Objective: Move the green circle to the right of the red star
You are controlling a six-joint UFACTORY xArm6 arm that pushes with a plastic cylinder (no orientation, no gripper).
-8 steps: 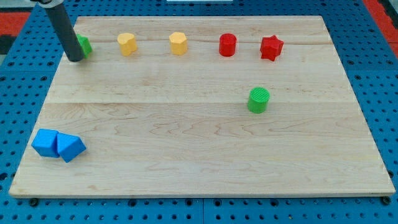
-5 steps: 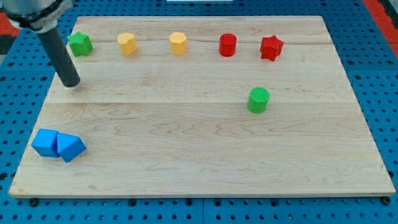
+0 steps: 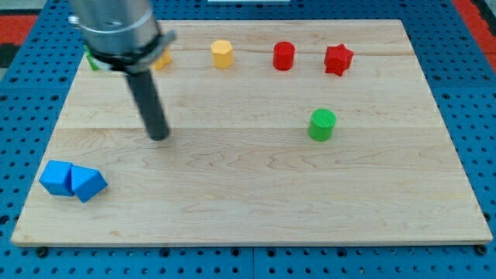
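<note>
The table (image 3: 248, 186) is pale blond wood with fine streaky grain and a few faint seam lines, and it lies on a bright blue pegboard (image 3: 23, 116) dotted with regular dark holes. The rod is dark charcoal down to my tip (image 3: 160, 137) under a shiny grey metal collar, and the blocks are saturated plain colours: a green circle (image 3: 322, 125) with a ridged top, a red star (image 3: 338, 59), a red cylinder (image 3: 284, 56), a yellow hexagon (image 3: 222, 53), and two sky-blue blocks (image 3: 72, 180). A second yellow block (image 3: 164, 56) and a green block (image 3: 92, 61) show only as slivers of colour behind the collar.
</note>
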